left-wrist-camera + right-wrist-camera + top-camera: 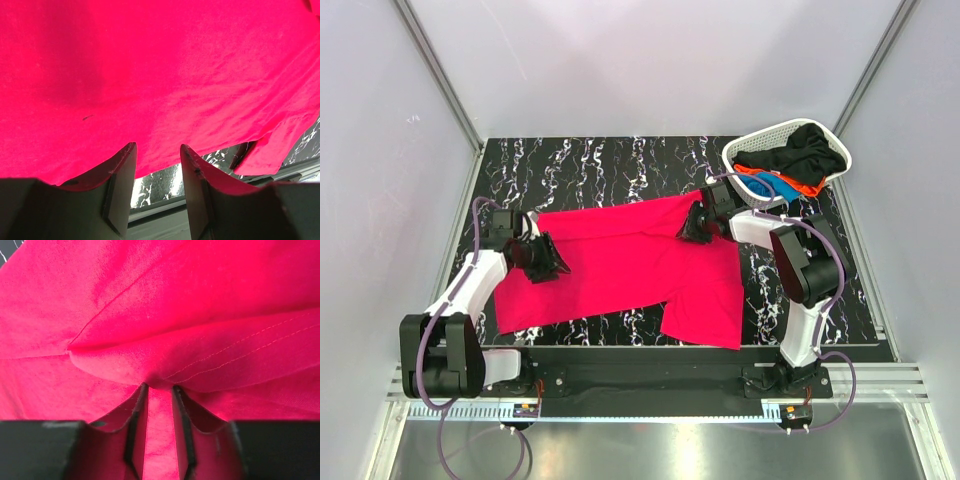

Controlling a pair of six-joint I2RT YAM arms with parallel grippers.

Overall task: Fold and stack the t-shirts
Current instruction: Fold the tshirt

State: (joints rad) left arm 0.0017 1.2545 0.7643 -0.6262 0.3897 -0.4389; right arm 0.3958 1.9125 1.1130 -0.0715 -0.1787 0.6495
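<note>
A large pinkish-red t-shirt [620, 265] lies spread flat across the black marble table [600, 160]. At the shirt's left edge is my left gripper [545, 262]. In the left wrist view this gripper [157, 146] stands open, the shirt's hem [150, 75] crosses just past its tips, and bare table shows through the gap. My right gripper [692, 228] is at the shirt's upper right corner. Its fingers [159, 386] are closing at the edge of a puckered fold of the red cloth [150, 300], which fills the narrow gap between them. Black [800, 155], blue [782, 186] and orange [755, 183] t-shirts sit bunched in the basket.
The white lattice basket [775, 130] stands at the table's back right corner, close behind my right arm. White walls enclose the table on three sides. The near table edge and a metal rail [650, 385] run by the arm bases.
</note>
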